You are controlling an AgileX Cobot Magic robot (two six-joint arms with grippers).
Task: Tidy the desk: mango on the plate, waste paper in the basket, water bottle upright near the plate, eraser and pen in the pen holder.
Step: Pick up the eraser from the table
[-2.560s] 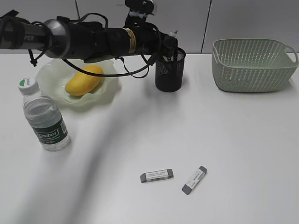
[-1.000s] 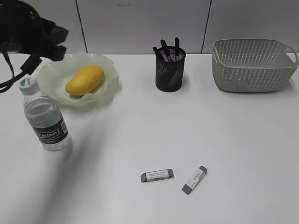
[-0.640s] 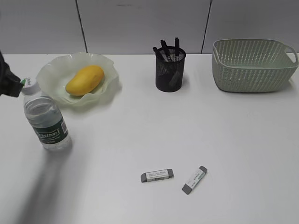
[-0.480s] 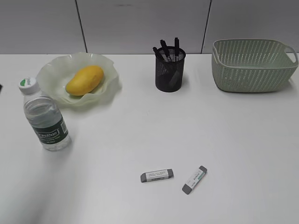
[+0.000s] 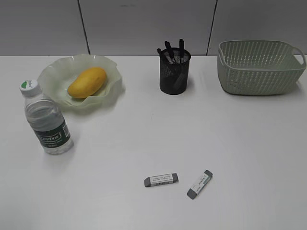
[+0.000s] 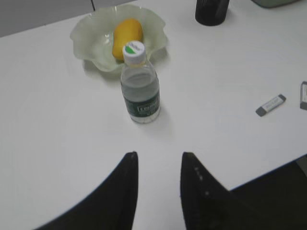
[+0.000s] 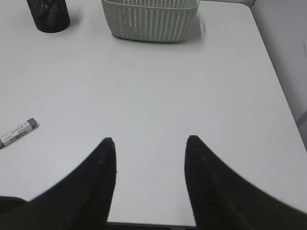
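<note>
The mango (image 5: 86,82) lies on the ruffled green plate (image 5: 53,72). The water bottle (image 5: 45,120) stands upright in front of the plate. The pen holder (image 5: 174,72) holds several dark pens. Two grey erasers (image 5: 161,180) (image 5: 199,184) lie on the desk (image 5: 192,129) near its front. The basket (image 5: 261,67) stands at the back right. No waste paper shows. My left gripper (image 6: 158,158) is open and empty, well short of the bottle (image 6: 139,86). My right gripper (image 7: 150,141) is open and empty over bare desk. Neither arm shows in the exterior view.
The left wrist view shows the plate (image 6: 93,40), the mango (image 6: 127,33) and both erasers (image 6: 271,104). The right wrist view shows the basket (image 7: 151,19), the pen holder (image 7: 48,14), an eraser (image 7: 18,130) and the desk's right edge.
The left arm pulled back from the pen holder, swung left and left the exterior view. Pens now stand in the holder. Nothing else on the desk moved.
</note>
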